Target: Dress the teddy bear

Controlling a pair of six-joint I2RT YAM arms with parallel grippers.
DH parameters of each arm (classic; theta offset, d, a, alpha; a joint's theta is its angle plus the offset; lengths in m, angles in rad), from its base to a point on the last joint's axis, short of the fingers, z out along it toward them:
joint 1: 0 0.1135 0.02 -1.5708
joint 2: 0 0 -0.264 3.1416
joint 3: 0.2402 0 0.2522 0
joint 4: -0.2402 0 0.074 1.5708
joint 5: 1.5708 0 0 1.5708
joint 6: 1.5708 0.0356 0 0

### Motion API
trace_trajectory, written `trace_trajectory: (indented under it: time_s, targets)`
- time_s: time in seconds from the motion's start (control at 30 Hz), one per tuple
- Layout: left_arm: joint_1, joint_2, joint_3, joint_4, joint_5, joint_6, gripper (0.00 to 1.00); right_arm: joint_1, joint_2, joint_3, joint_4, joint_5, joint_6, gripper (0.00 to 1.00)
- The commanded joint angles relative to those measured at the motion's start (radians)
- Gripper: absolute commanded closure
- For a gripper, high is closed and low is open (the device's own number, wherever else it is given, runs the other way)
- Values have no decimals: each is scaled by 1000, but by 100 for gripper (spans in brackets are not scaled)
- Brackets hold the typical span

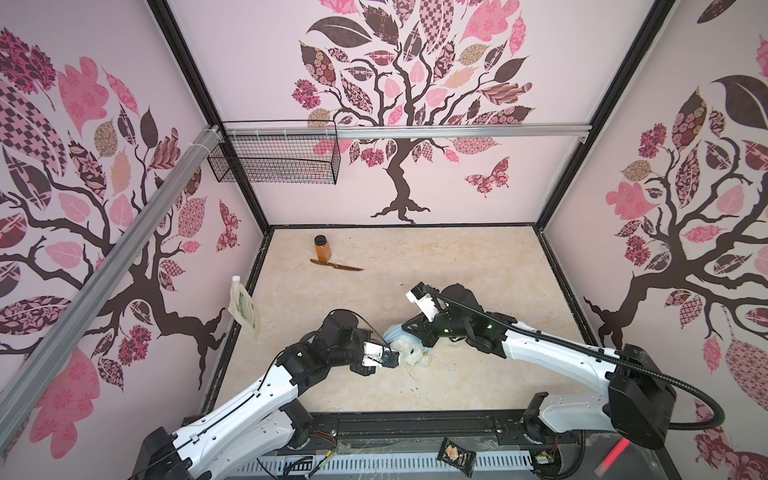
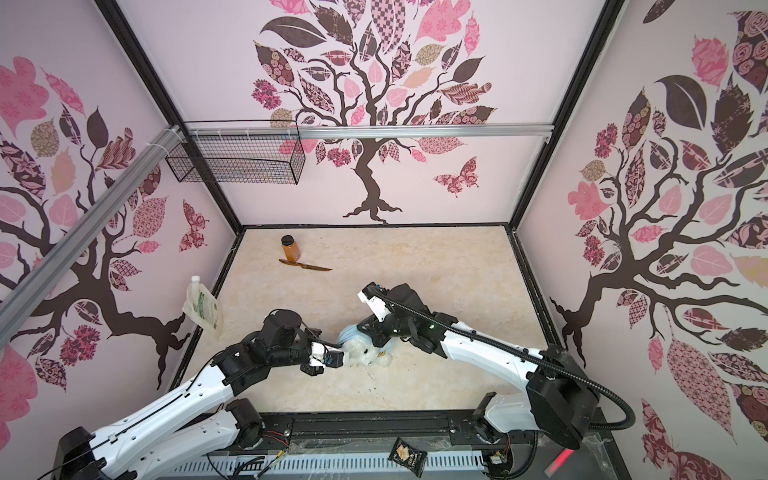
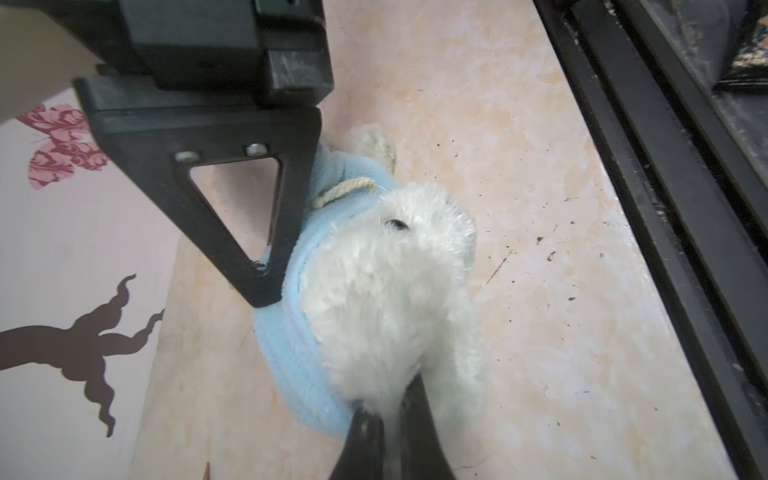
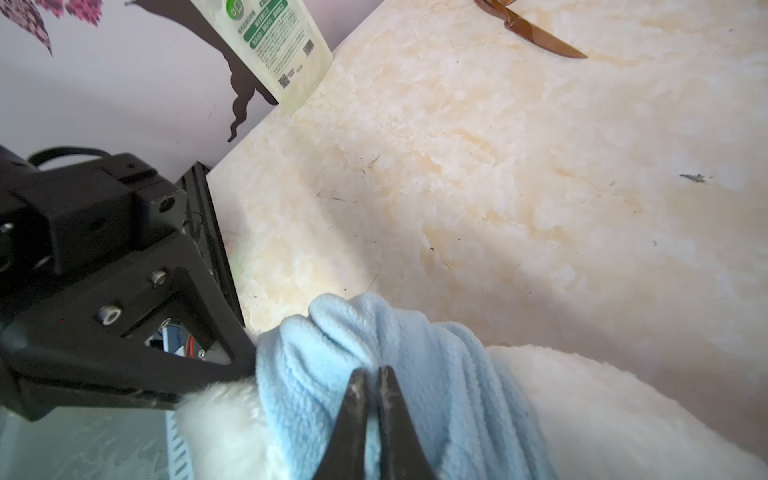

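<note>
Teddy bear (image 1: 409,356) lies on table (image 1: 457,270), blue shirt (image 1: 392,332) bunched around its neck. Left claw (image 3: 388,395) pinches white fur; right claw (image 4: 372,370) pinches shirt.

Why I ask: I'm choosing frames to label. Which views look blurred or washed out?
Both top views: sharp, evenly lit. Left wrist view: teddy bear fur bright, soft up close. Right wrist view: blue shirt crisp, table pale under glare.

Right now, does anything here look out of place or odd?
A stray brown knife lies beside the amber jar at the far left of the table. A dark wrapper lies outside it on the robot base. The blue shirt is bunched on the teddy bear.
</note>
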Motion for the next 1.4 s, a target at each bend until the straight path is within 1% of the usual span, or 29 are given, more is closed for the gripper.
trace_trajectory:
  time_s: [0.0,0.1,0.17,0.33,0.47,0.53,0.57,0.67,0.73,0.8,0.83,0.9,0.93,1.0,1.03,1.07,1.13,1.2,1.23,1.27,1.37]
  targets:
    - [-25,-49,23,-78,75,11,100,-137,24,-27,-20,142,103,97]
    - [-25,-70,10,-58,82,-7,100,-190,40,-32,6,101,139,98]
    - [-25,-85,4,-46,90,-21,100,-219,47,-35,21,83,156,96]
    - [-25,-114,-5,-33,95,-38,100,-260,52,-32,22,87,162,94]
    - [-25,-122,-10,-26,88,-54,100,-295,45,-32,27,67,161,93]
    - [-23,-116,-12,-11,81,-80,100,-295,27,-32,43,48,147,90]
    - [-20,-110,-10,7,80,-115,100,-296,14,-29,55,32,135,87]
    - [-4,-89,-7,98,69,-310,100,-294,-50,-25,80,8,90,72]
    - [10,-69,9,155,33,-494,100,-294,-104,-26,88,14,61,62]
    - [25,-41,34,195,-25,-707,100,-289,-157,-32,95,16,38,56]
    - [33,-28,46,207,-59,-806,100,-284,-180,-37,100,16,34,53]
    - [51,11,87,208,-175,-1057,100,-250,-219,-60,116,19,31,51]
    - [60,29,116,188,-228,-1170,100,-223,-234,-73,124,23,29,50]
    - [84,84,184,91,-348,-1425,100,-147,-263,-108,138,50,20,50]
    - [99,102,206,53,-375,-1521,100,-113,-275,-131,151,61,19,49]
    - [115,117,214,28,-379,-1640,100,-78,-285,-159,175,70,27,49]
    - [135,121,187,72,-334,-1815,100,-24,-298,-215,240,66,61,48]
    - [135,104,127,171,-294,-1952,100,23,-297,-257,300,53,105,48]
    - [135,97,98,230,-274,-2000,100,50,-290,-274,329,53,123,48]
    - [135,93,87,251,-265,-2029,100,76,-280,-284,352,55,138,48]
    - [133,97,99,214,-261,-2042,100,139,-232,-288,394,64,164,49]
